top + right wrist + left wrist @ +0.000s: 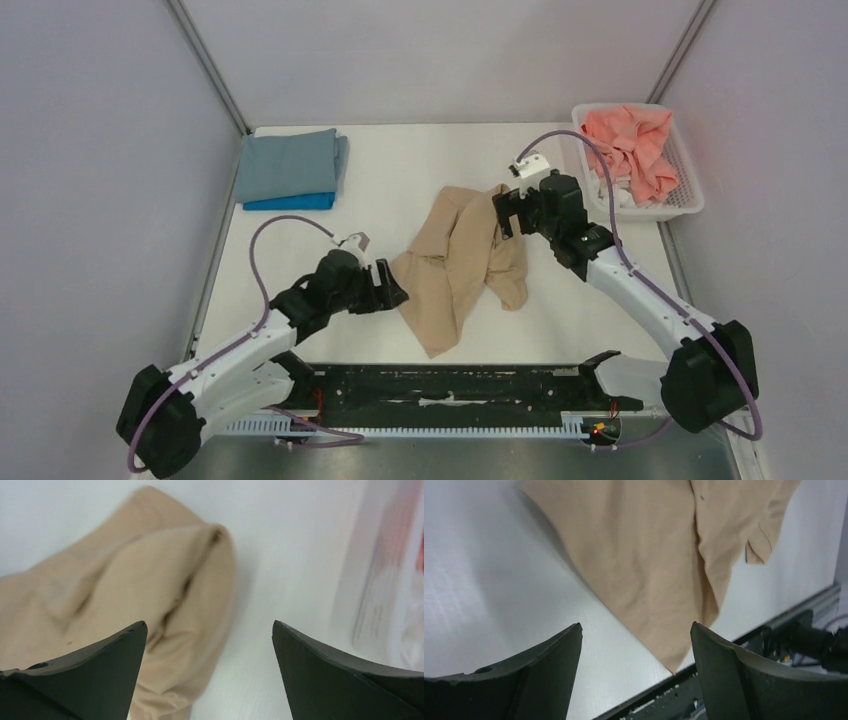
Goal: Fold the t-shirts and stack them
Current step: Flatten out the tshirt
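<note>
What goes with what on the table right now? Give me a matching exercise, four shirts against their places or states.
Things:
1. tan shirt
2. grey-blue shirt
3. coral shirt
4. blue shirt

Places or states:
A. in the basket
B. loose and crumpled
C. folded, on top of another shirt
D. folded, under another shirt

Pairs: 1-B, 2-C, 3-A, 4-D

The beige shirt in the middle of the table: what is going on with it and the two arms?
The tan shirt lies crumpled on the table, and neither arm holds it. The left end effector is open beside its left edge, and the right end effector is open at its far corner. A folded grey-blue shirt lies on a bright blue shirt at the far left. A coral-pink shirt is in the basket.
</note>
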Motion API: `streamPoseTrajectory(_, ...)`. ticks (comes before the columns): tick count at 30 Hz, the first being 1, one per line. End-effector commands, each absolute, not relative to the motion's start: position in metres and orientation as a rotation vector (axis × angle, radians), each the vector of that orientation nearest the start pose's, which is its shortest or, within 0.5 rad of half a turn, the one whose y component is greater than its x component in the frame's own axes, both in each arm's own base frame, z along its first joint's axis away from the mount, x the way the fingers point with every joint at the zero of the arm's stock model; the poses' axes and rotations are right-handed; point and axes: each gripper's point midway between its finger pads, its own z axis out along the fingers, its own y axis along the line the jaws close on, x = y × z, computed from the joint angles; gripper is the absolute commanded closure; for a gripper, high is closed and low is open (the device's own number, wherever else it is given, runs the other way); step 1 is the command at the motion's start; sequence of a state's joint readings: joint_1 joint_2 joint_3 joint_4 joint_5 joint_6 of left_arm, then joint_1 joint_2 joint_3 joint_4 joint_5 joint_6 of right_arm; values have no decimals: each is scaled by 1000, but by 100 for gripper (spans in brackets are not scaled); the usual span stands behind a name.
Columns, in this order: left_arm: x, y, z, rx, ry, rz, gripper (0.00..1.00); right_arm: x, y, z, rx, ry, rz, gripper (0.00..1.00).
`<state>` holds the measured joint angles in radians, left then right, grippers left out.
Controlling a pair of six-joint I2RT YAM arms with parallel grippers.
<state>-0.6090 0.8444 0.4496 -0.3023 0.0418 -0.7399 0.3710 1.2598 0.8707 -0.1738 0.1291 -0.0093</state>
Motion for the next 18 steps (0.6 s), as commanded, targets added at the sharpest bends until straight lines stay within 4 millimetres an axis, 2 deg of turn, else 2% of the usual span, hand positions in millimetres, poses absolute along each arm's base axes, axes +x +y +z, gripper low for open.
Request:
streamPoseTrajectory(1,164,-239,96,154,2408,-1007,15,330,207,196,-1032,1722,266,2)
streamPoseTrajectory(3,147,-253,92,271,2438,-996,16,320,237,192,-1228,1633,330,2)
streamPoseTrajectory(8,113,-276,75,532,2461,-955,18,318,285,149,-1655,1609,312,2)
streamPoseTrajectory(9,109,-280,73,570,2457,-957,18,317,290,135,-1736,1617,301,2)
streamPoseTrajectory(11,101,-291,70,667,2432,-978,18,322,301,120,-1835,1595,285,2)
streamPoseTrajectory(14,94,-305,64,801,2414,-948,20,339,310,102,-1895,1575,242,2)
streamPoseTrajectory(18,94,-314,44,863,2444,-882,25,347,319,79,-1982,1585,262,2)
